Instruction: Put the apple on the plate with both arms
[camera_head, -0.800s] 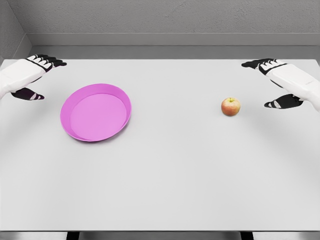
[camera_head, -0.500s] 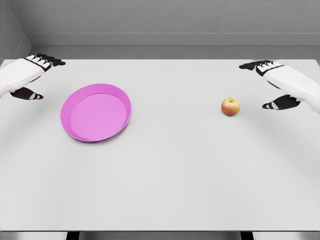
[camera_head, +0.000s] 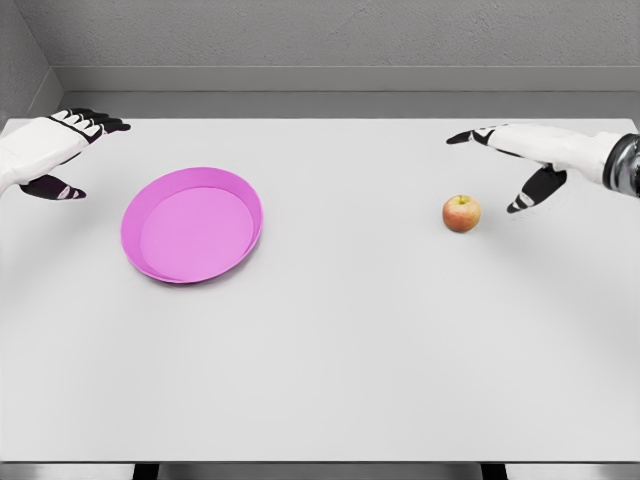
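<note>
Your apple (camera_head: 461, 213) sits upright on the white surface (camera_head: 340, 340), right of centre, stem up, red and yellow-green, touching neither robot hand. Your right robot hand (camera_head: 520, 160) is near it, above and to its right, fingers spread wide and holding nothing; its thumb points down toward the fruit. The pink plate (camera_head: 192, 224) lies well apart on the left side. Your left robot hand (camera_head: 62, 148) hangs at the left edge, fingers relaxed, holding nothing. You'll find no readable labels or writing anywhere.
</note>
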